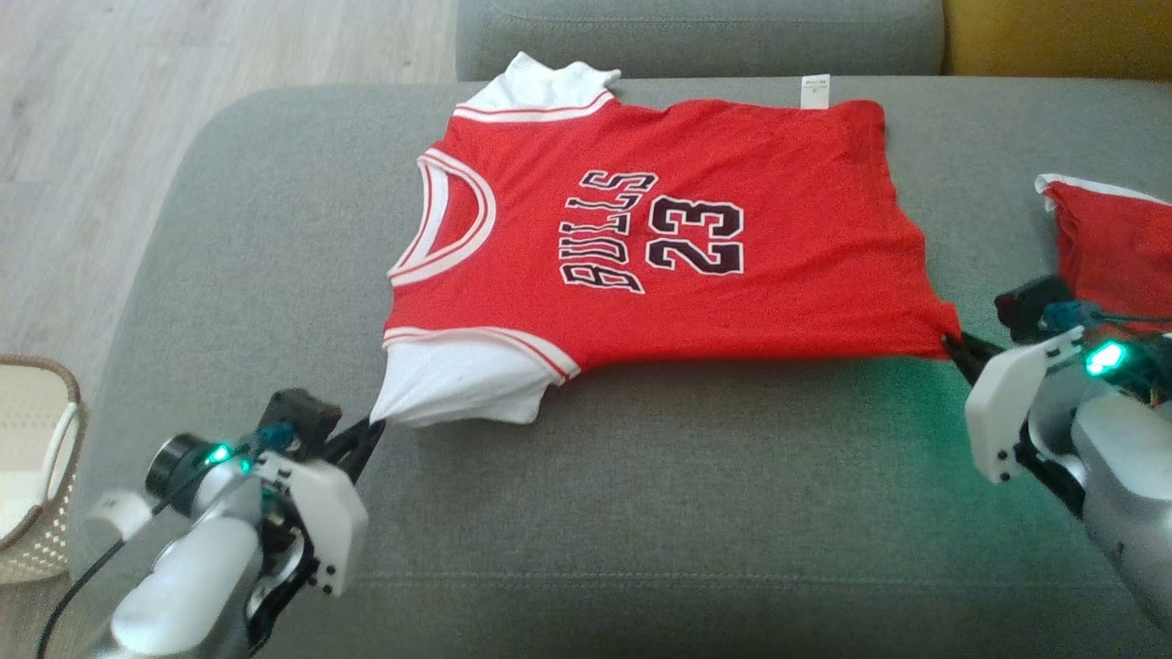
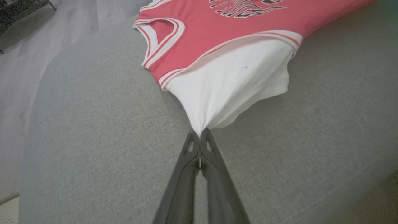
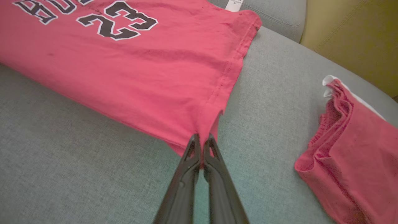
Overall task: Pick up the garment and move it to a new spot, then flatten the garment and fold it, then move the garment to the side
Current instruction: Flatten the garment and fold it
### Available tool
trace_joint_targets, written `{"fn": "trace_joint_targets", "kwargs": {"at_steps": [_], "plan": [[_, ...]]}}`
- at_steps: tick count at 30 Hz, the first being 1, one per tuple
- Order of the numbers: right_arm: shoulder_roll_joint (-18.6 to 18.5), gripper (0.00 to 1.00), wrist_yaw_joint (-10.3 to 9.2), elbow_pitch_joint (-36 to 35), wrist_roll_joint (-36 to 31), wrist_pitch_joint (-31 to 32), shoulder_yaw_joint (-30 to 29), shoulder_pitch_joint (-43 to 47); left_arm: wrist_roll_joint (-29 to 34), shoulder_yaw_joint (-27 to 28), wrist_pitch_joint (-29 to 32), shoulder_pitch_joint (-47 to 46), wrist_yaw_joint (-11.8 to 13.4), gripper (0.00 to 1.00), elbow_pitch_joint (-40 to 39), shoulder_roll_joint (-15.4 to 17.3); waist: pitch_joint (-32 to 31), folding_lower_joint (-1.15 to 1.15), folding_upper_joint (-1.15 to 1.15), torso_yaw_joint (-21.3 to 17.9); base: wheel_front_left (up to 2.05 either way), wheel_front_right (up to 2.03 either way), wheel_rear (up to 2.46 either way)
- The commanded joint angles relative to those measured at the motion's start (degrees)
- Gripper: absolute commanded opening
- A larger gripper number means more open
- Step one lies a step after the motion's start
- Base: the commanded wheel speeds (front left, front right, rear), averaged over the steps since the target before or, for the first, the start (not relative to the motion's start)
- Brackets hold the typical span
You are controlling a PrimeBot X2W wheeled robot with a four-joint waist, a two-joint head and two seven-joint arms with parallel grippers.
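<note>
The garment point(image 1: 678, 192) is a red jersey with white sleeves and "BULLS 23" in black, spread face up across the grey sofa seat point(image 1: 641, 513), neck toward the left. My left gripper point(image 1: 377, 426) is shut on the near white sleeve point(image 2: 230, 84), pinching its corner point(image 2: 200, 130). My right gripper point(image 1: 950, 346) is shut on the near hem corner point(image 3: 202, 124) of the red body point(image 3: 140, 62). The cloth is drawn taut between the two grips.
A second red piece of clothing point(image 1: 1112, 243) lies folded at the right of the seat point(image 3: 351, 155). A woven basket point(image 1: 32, 467) stands on the wood floor point(image 1: 137, 110) at the left. The sofa back point(image 1: 696, 32) and a yellow cushion point(image 1: 1053, 32) lie behind.
</note>
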Motion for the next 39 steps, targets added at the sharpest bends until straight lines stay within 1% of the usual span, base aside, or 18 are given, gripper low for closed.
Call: {"fn": "trace_joint_targets", "kwargs": {"at_steps": [1,3,7,10,14,19,26,30,34,39], "plan": [[-1.9,0.0,-0.02,-1.4,1.0,0.4,0.9,1.2,-0.9,2.0,0.4,-1.4,0.1,0.0,-2.2,3.4,-0.4,0.0,-0.01,-0.1,0.0,0.0,0.0],[-2.5,0.0,-0.02,-2.7,2.2,1.2,2.0,1.6,-2.5,2.2,1.4,0.1,0.1,0.0,-4.2,4.4,-0.9,0.0,-0.01,-0.3,0.0,0.0,0.0],[-4.0,0.0,-0.02,-6.0,4.5,3.5,4.8,2.4,-7.5,2.4,3.3,3.5,0.1,0.0,-9.0,6.7,-1.9,0.0,-0.01,-0.9,0.0,0.0,0.0],[-5.6,0.0,-0.02,-8.5,6.6,5.6,6.8,3.4,-9.0,3.0,4.1,5.8,0.1,0.0,-12.0,8.8,-2.8,0.0,-0.01,-1.1,0.0,0.0,0.0],[-8.0,0.0,-0.02,-12.8,9.6,8.5,9.8,4.6,-11.8,4.1,5.0,9.3,0.5,0.0,-15.9,10.6,-3.7,0.0,-0.01,-1.8,0.0,0.0,0.0],[-11.7,0.0,-0.02,-17.7,13.2,12.5,12.8,5.0,-13.8,4.2,7.5,13.1,1.0,0.0,-21.0,13.0,-4.1,0.0,-0.01,-2.4,0.0,0.0,0.0],[-17.1,0.0,-0.02,-25.2,17.9,18.3,16.7,6.0,-16.8,3.8,12.1,17.1,1.0,0.0,-27.7,16.5,-4.2,0.0,-0.01,-2.7,0.0,0.0,0.0],[-19.9,0.0,-0.02,-28.8,19.9,20.9,17.9,6.4,-18.9,3.7,14.4,18.7,0.9,0.0,-31.3,18.4,-4.1,0.0,-0.01,-2.9,0.0,0.0,0.0],[-21.8,0.0,-0.02,-31.7,22.0,23.8,18.7,6.9,-20.5,3.8,16.9,19.3,0.9,0.0,-34.7,20.1,-4.0,0.0,-0.01,-2.9,0.0,0.0,0.0],[-22.5,0.0,-0.02,-33.0,22.6,24.3,17.4,6.0,-22.5,6.4,16.4,17.7,2.2,0.0,-37.8,19.9,-3.4,0.0,-0.01,-3.1,0.0,0.0,0.0]]}}
